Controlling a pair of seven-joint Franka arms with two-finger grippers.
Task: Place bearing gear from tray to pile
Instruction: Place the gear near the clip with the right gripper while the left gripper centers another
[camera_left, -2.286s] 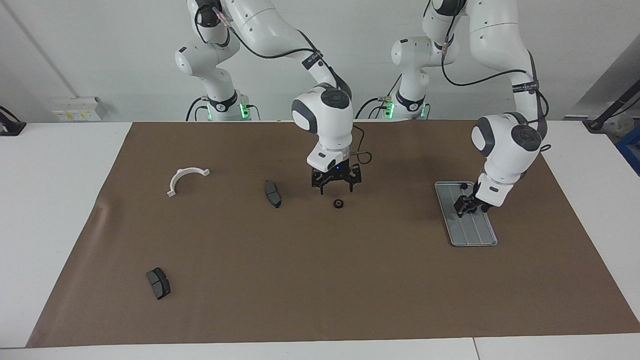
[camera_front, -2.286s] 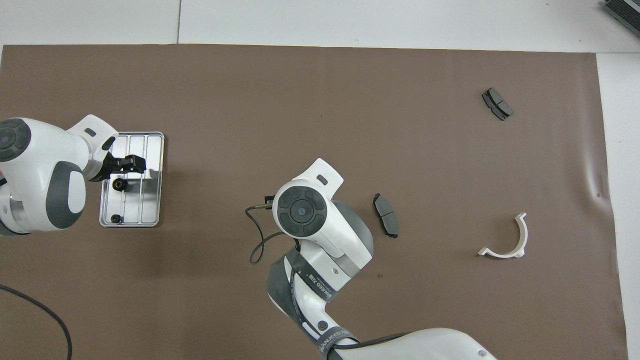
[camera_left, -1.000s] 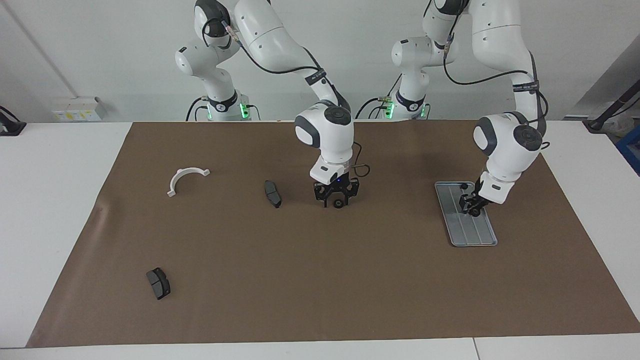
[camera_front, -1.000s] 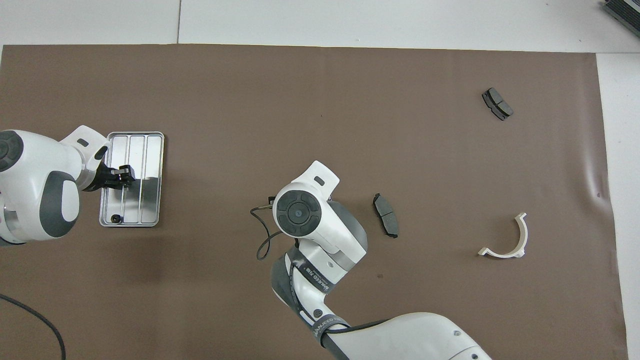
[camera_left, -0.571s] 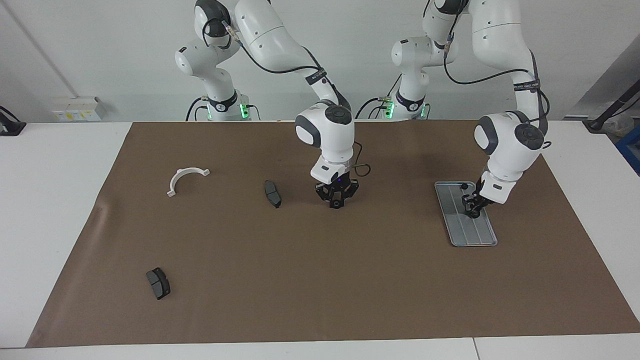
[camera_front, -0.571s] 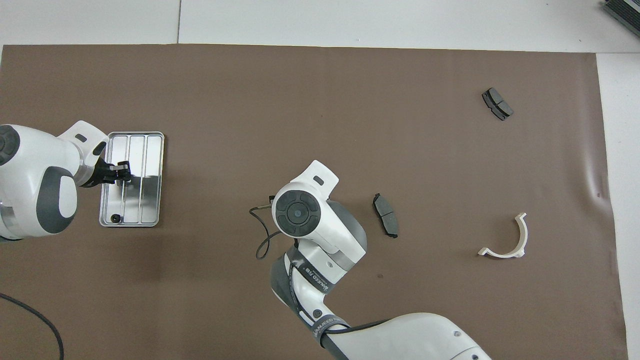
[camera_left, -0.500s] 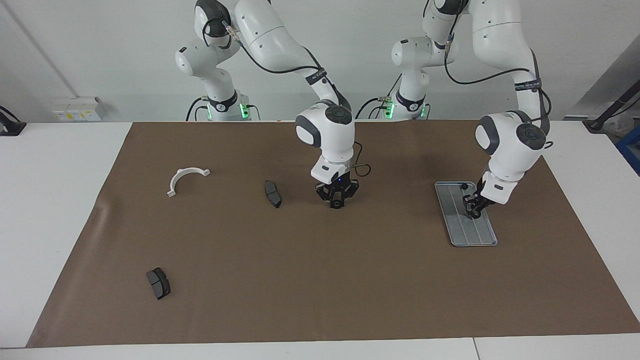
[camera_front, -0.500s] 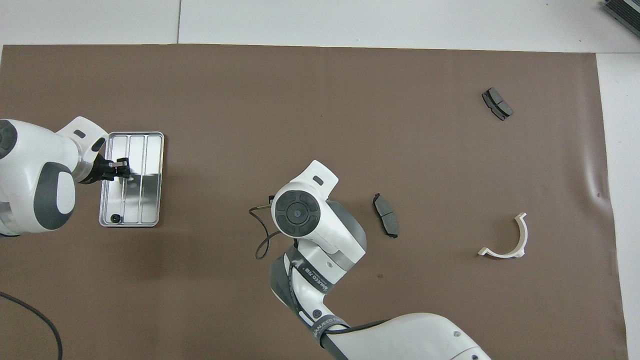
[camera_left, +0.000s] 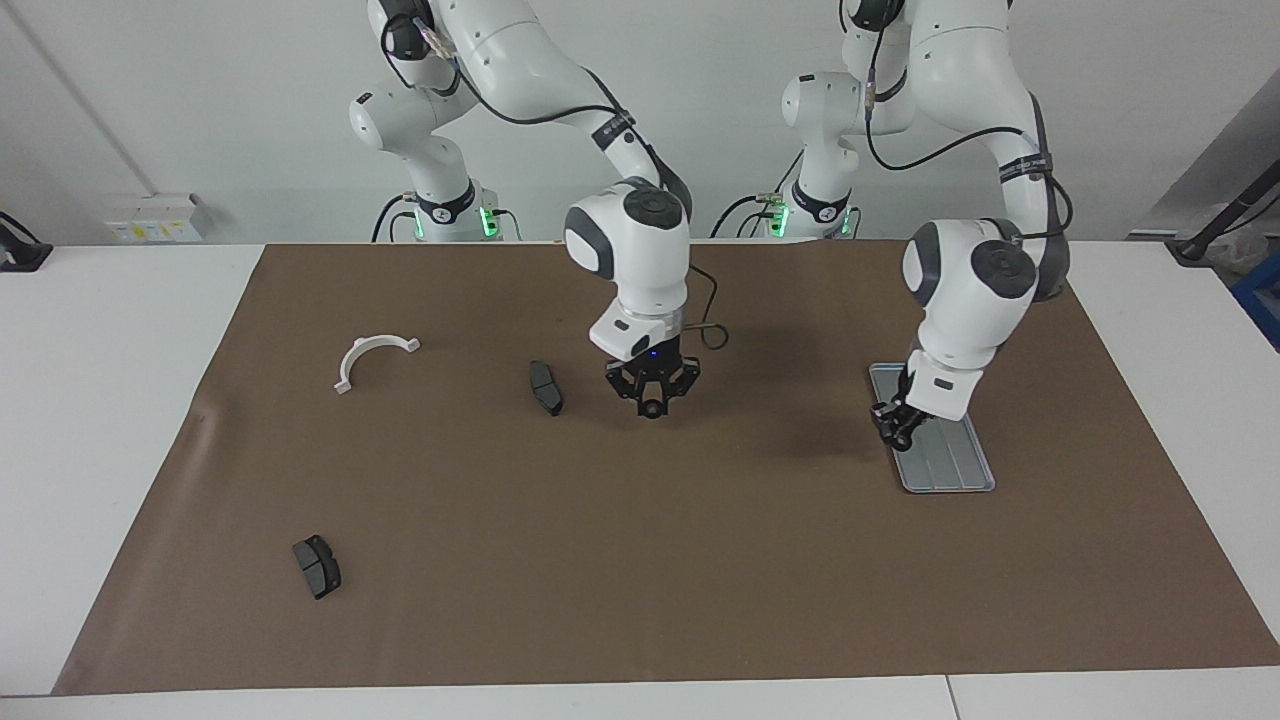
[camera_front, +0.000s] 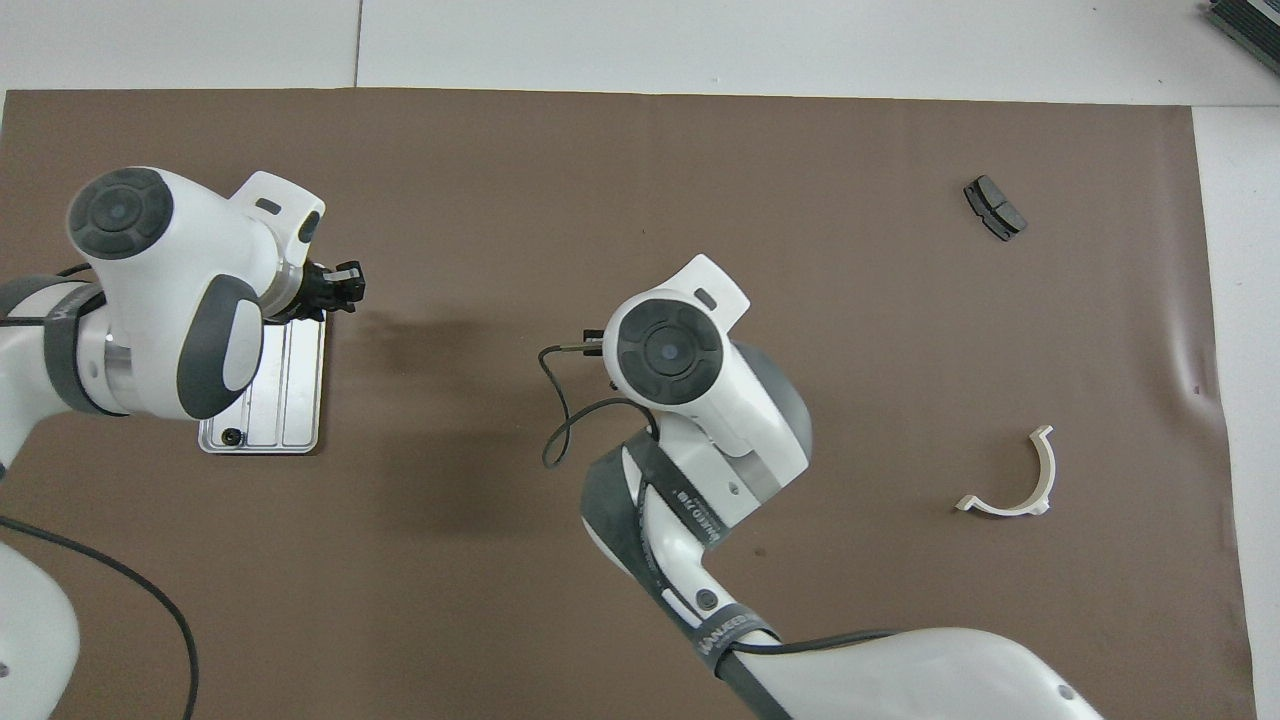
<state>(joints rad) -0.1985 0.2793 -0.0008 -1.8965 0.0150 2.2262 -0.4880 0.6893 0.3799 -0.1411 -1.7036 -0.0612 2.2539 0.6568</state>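
both end effectors pinch a bearing gear: right end effector (camera_left: 650, 408) over mat, left end effector (camera_left: 893, 428) over tray (camera_left: 950, 462) edge.

You have bright, even overhead light, both views sharp, with soft diffuse shadows on the brown mat (camera_left: 640, 560) under each arm, mild glare on the tray (camera_front: 300, 390), and no visible edge distortion.

- We see a brown mat (camera_left: 640, 560) covering most of the white table (camera_left: 100, 400)
- We see a white curved bracket (camera_left: 372, 358) toward the right arm's end
- We see one dark brake pad (camera_left: 545, 387) beside it, another (camera_left: 316, 566) farther from the robots
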